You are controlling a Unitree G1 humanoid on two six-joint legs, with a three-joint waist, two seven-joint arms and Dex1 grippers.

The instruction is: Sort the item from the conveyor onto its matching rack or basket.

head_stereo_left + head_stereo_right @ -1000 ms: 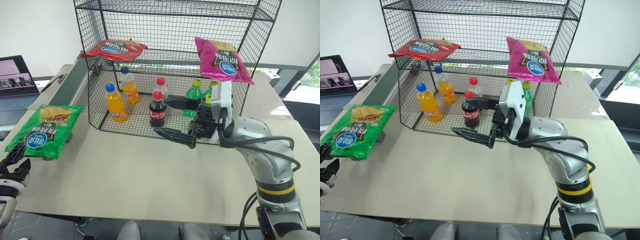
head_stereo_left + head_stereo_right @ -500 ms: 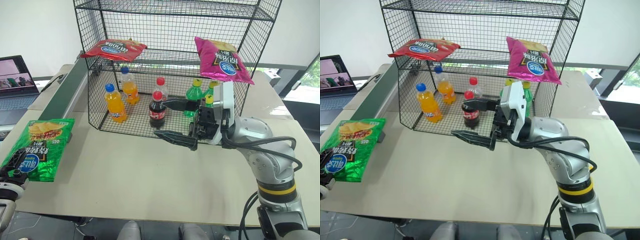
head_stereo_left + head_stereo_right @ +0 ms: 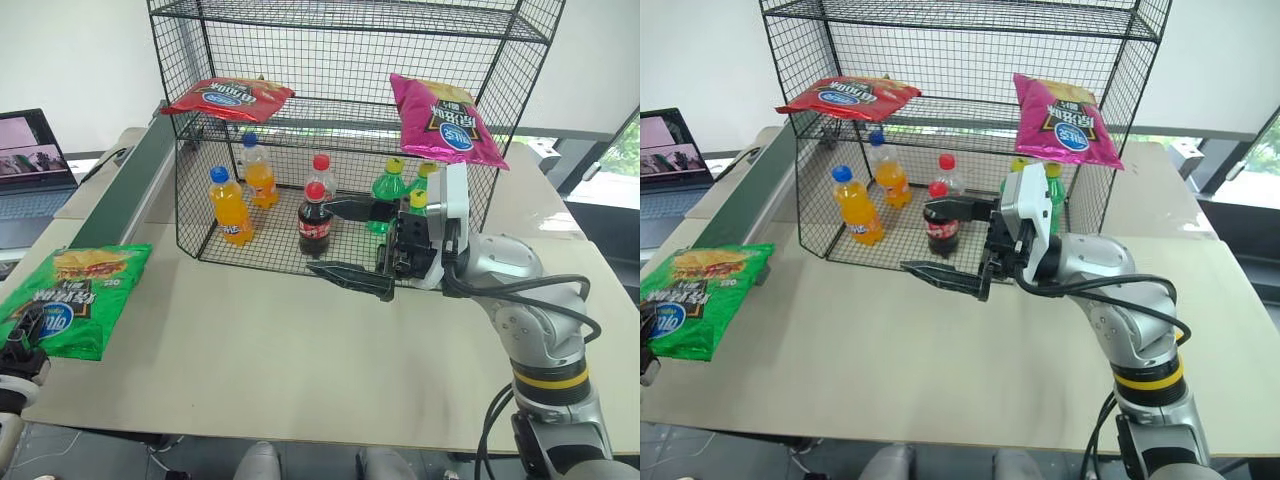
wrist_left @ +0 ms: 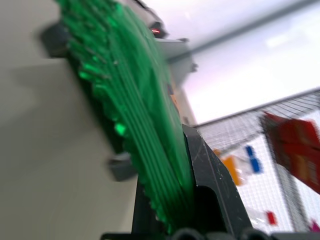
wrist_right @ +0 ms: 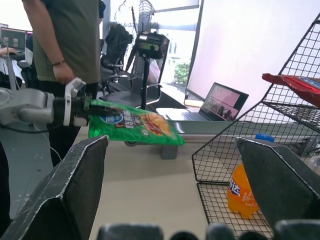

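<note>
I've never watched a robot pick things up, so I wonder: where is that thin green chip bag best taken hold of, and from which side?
By its flat sealed end, coming in edge-on from the robot's own side. The green chip bag is thin and floppy with nothing solid in the middle, so a pinch across the crimped edge probably holds best. That is how the left gripper has it: shut on the near end, the rest sticking out forward.

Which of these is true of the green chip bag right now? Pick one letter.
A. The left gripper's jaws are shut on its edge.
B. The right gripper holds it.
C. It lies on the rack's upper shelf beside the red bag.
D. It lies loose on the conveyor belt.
A: the left gripper has its jaws shut on the edge of the green chip bag, held clear of the table.
</note>
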